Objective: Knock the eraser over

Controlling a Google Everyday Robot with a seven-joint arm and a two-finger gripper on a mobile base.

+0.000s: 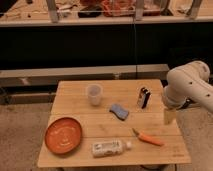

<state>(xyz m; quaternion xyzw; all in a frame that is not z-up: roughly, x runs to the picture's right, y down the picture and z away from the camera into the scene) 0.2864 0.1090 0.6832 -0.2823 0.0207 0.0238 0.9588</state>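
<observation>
The eraser (143,97) is a small narrow black block with a white face. It stands upright on the wooden table (80,112), towards the back right. My gripper (169,116) hangs from the white arm (189,86) at the table's right edge, to the right of the eraser and a little nearer the front. There is a clear gap between the gripper and the eraser.
A clear cup (93,94) stands at the back middle. A flat blue pad (119,111) lies in the centre. An orange plate (63,135) sits front left, a white bottle (108,147) lies at the front, and a carrot (148,138) lies front right. A dark shelf unit rises behind the table.
</observation>
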